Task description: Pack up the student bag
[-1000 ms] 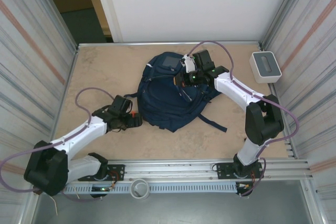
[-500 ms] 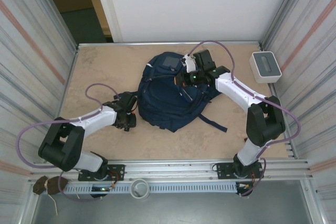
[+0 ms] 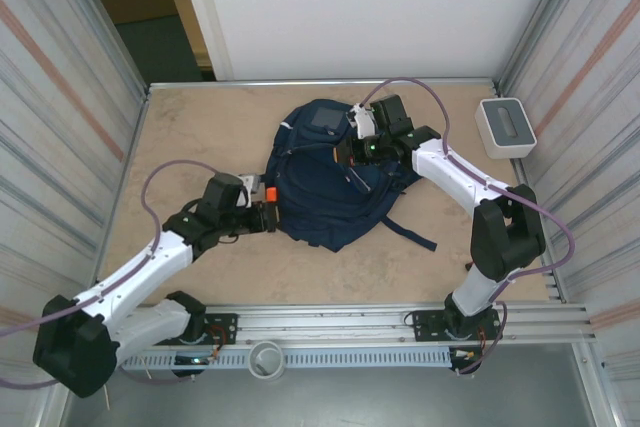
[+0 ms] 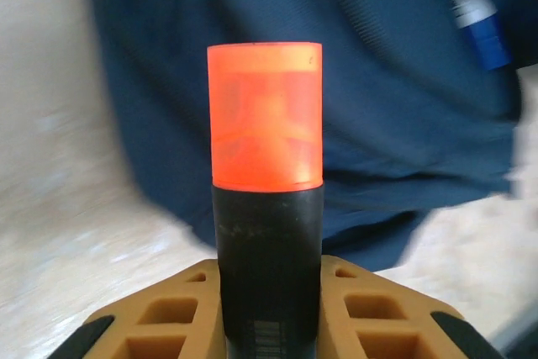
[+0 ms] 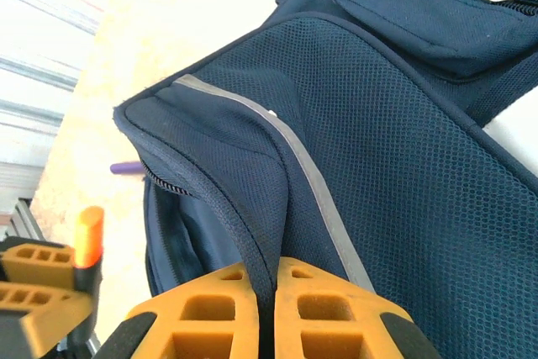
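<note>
The student bag, navy blue with a grey patch, lies at the middle of the table. My right gripper is shut on a fold of its fabric beside the open zipper, and the pinched edge runs between the orange fingers. My left gripper is shut on a black marker with an orange cap, which stands up between the pads and points at the bag's left side. In the right wrist view the marker's orange cap shows left of the bag's lifted opening.
A white-grey box sits at the right edge of the table. Corrugated metal walls close in both sides. Bag straps trail toward the front right. Bare tabletop lies at the back left.
My left gripper has closed on the marker and swung right with it, up to the bag's left edge. The right gripper has kept its hold on the bag.
</note>
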Motion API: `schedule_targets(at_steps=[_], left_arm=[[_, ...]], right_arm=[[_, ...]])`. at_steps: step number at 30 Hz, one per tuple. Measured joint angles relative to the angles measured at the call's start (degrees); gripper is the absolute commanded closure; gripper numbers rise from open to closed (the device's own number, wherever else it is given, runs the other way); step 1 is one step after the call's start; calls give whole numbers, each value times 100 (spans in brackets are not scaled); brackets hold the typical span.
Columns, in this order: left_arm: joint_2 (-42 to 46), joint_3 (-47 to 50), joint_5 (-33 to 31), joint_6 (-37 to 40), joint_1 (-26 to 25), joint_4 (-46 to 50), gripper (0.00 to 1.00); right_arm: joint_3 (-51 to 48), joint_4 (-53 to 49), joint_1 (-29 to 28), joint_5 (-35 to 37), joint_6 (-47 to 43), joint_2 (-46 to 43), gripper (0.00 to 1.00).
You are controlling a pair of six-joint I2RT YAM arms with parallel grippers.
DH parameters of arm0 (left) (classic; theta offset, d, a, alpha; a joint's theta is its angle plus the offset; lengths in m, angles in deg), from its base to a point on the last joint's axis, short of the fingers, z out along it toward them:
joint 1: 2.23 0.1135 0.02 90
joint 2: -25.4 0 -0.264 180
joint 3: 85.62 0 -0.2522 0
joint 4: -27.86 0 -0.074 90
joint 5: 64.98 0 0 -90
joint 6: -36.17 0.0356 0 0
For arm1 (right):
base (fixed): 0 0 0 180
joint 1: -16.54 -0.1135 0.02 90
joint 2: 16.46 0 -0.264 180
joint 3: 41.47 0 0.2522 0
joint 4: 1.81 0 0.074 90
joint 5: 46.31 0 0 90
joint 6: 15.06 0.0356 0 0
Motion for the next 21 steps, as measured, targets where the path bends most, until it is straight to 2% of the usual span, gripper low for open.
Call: schedule_targets(at_steps=[6, 9, 13, 14, 17, 21], left_arm=[[-1270, -708, 765, -903, -129, -1259, 80], [-1930, -1130, 874, -1309, -232, -1801, 78], [-2695, -1661, 841, -1722, -343, -2282, 70], [-2872, -1764, 796, -1821, -361, -2385, 66], [-3191, -1915, 568, -1998, -415, -2509, 46], [-3224, -1943, 249, -1974, -448, -2413, 35]], right_arm=[[297, -79, -26, -107, 116, 15, 100], [527, -175, -46, -107, 131, 44, 100], [704, -280, -55, -107, 136, 118, 100], [723, -306, -55, -107, 140, 125, 100], [734, -337, -55, -105, 146, 133, 100], [734, -380, -55, -101, 146, 133, 100]])
